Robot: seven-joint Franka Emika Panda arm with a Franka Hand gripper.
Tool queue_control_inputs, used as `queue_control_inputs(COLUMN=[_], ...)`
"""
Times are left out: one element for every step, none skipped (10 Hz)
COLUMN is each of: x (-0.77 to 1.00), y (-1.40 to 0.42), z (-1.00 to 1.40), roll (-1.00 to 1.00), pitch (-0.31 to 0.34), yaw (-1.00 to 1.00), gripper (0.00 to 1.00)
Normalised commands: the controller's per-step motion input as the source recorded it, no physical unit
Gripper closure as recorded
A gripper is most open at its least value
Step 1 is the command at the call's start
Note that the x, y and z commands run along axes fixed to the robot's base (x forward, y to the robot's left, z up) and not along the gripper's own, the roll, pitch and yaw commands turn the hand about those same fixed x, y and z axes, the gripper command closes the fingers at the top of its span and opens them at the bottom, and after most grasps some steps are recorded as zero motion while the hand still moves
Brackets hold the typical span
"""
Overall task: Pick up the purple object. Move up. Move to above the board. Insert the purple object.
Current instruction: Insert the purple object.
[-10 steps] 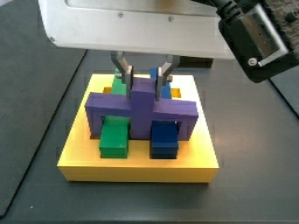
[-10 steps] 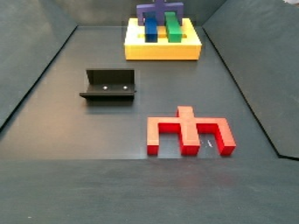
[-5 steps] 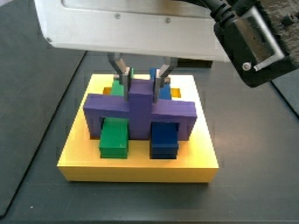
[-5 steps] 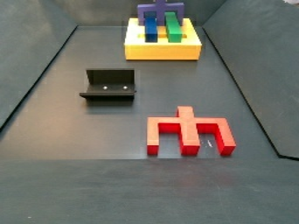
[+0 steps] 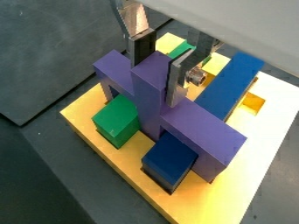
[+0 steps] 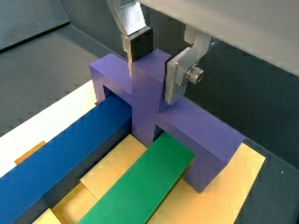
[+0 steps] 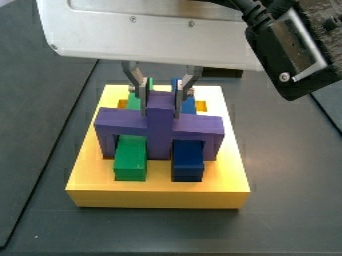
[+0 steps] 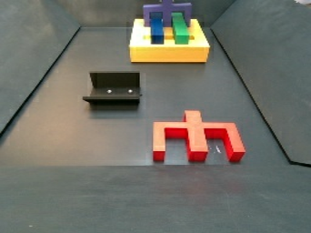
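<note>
Two silver fingers of my gripper point(image 5: 160, 59) flank the raised central stub of the purple object point(image 5: 163, 109), and in both wrist views each pad looks pressed flat to a side of that stub, so I am grasping it (I see no gap on either side). The purple object sits on the board point(image 7: 160, 191), bridging crosswise over the green bar point(image 6: 138, 190) and the blue bar point(image 6: 65, 166), one leg outside each bar; whether the legs are fully down in their slots I cannot tell. In a side view my gripper point(image 7: 159, 79) hangs straight down over the near half of the board. Well apart from the board, on the dark floor, the fixture point(image 8: 115, 88) stands, and a red piece point(image 8: 195, 138) lies flat nearer the camera.
</note>
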Motion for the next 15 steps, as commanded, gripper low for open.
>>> queue_control_inputs(x=[0.01,0.0,0.0,0.0,0.0,0.0,0.0,0.0,-0.01,0.0,0.0,0.06,0.17,0.1,0.0], y=[0.0,0.0,0.0,0.0,0.0,0.0,0.0,0.0,0.01,0.01,0.03,0.0,0.0,0.0,0.0], z=[0.1,0.25,0.19,0.12,0.03,-0.12,-0.34,-0.47,-0.56,-0.57,-0.58,-0.58,-0.52,-0.42,-0.15], roll=[0.0,0.0,-0.02,-0.02,-0.01,0.0,0.0,0.0,0.0,0.0,0.0,0.0,-0.01,-0.01,0.0], pitch=[0.031,0.031,0.0,0.0,0.0,-0.027,-0.059,-0.091,-0.119,-0.15,-0.146,-0.107,-0.094,-0.051,0.0], yaw=[0.0,-0.01,0.0,0.0,0.0,-0.01,-0.03,-0.03,-0.03,-0.02,-0.01,0.0,0.0,0.0,0.15], gripper=[1.0,1.0,1.0,1.0,1.0,1.0,1.0,1.0,1.0,1.0,1.0,1.0,1.0,1.0,1.0])
